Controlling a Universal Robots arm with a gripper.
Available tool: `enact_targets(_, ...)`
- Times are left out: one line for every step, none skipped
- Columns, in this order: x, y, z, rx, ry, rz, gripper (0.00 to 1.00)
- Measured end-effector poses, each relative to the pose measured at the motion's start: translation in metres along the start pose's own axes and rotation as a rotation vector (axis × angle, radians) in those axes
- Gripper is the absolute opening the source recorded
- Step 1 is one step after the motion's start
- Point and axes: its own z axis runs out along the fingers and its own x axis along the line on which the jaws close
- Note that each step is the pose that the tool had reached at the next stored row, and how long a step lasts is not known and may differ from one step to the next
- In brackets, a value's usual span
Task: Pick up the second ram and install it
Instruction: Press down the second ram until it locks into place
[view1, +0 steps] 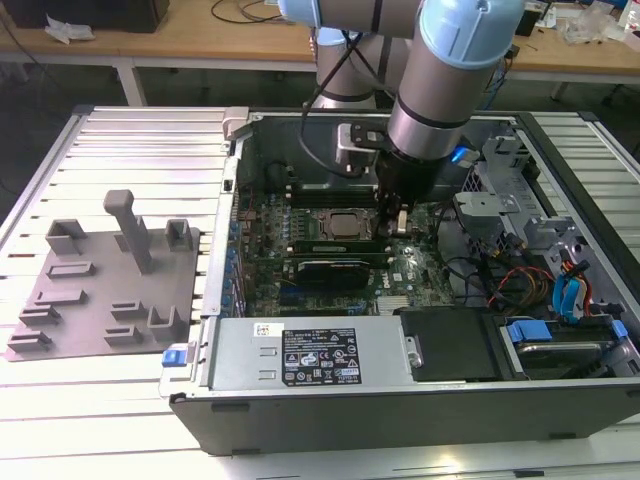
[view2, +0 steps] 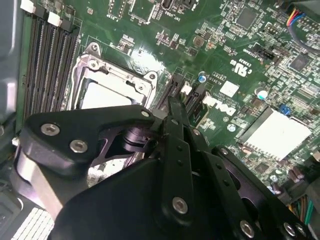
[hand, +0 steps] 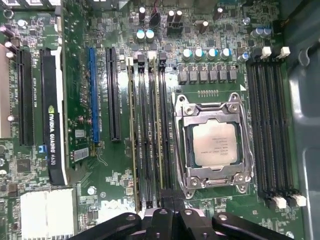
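The second ram (hand: 160, 130) is a thin green stick seen edge-on, standing in a black socket beside the processor (hand: 215, 142). In the exterior view it is a green strip (view1: 335, 245) on the motherboard. My gripper (view1: 397, 218) hangs inside the open computer case over the end of that socket at the exterior view's right. Both wrist views show its black fingers (view2: 172, 130) drawn together, with the gripper's tips (hand: 167, 207) in line with the stick's end. I cannot tell whether they touch it. A similar green stick (hand: 133, 130) stands two sockets away.
A grey plastic fixture (view1: 105, 290) with blocks and a post lies on the slatted table at the exterior view's left. Inside the case are a graphics card (hand: 52, 115), a power supply (view1: 310, 352), drive cages and cables (view1: 540, 270). Four bare sockets (hand: 272, 120) flank the processor's other side.
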Motion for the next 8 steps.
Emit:
enact_targets(0.0004, 0.0029, -0.0012, 0.0036, -0.0005, 0.000, 0.08)
enact_targets(0.0019, 0.0081, -0.0010, 0.0057, -0.0005, -0.001, 0.08)
enact_targets(0.0036, 0.0155, -0.0005, 0.0067, -0.0008, -0.001, 0.08)
enact_targets(0.0047, 0.0221, 0.0000, 0.0071, -0.0010, -0.001, 0.08)
enact_targets(0.0058, 0.0294, 0.0005, 0.0073, -0.0009, -0.001, 0.08)
enact_targets(0.0064, 0.0341, 0.0008, 0.0074, -0.0009, -0.001, 0.08)
enact_targets(0.0069, 0.0394, 0.0013, 0.0076, -0.0009, -0.001, 0.08)
enact_targets(0.0077, 0.0480, 0.0021, 0.0078, -0.0009, -0.001, 0.08)
